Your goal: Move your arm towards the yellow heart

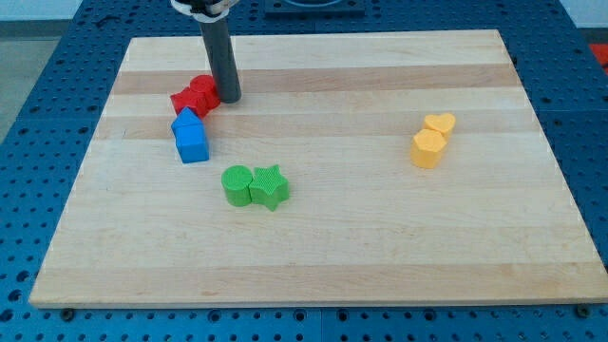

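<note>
**Approach to the yellow heart: hazards and orientation**

No claw is fitted, so nothing is held or open; the arm ends in a rod. My tip (229, 98) rests on the bench (332, 247) at the view's upper left, touching or just beside the red block (195, 95), with the blue block (190, 138) close below.

The yellow heart (440, 123) lies well apart at the view's right, touching the yellow hexagon block (427, 148).

Risks:
- A swing toward the view's bottom could drag the red or blue block.
- A low path could strike the green round block (237, 184) or green star (270, 186).
- Overshoot would shove the heart.

The heart's lobes appear to face the view's upper right; its point cannot be made out, and no long axis is evident.
</note>
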